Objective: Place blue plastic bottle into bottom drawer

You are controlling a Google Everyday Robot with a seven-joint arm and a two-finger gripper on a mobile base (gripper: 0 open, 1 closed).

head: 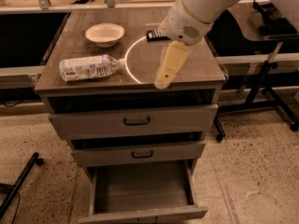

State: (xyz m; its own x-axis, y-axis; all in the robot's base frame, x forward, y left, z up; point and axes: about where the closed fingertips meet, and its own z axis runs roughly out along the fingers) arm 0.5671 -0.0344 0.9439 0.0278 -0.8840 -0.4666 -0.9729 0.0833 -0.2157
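The blue plastic bottle (88, 67) looks clear, with a pale label. It lies on its side on the left of the cabinet top, white cap pointing right. The bottom drawer (140, 213) is pulled open below the two shallower shut drawers, and its bare wood floor shows nothing inside. My gripper (162, 81) hangs from the white arm over the front middle of the cabinet top. It points down, to the right of the bottle and apart from it, and holds nothing that I can see.
A white bowl (105, 33) stands at the back left of the cabinet top (196, 66). A dark flat device (156, 35) lies at the back, partly behind the arm. A white ring (133, 59) lies mid-top. A black stand (261, 92) is right, a black leg (21, 181) left.
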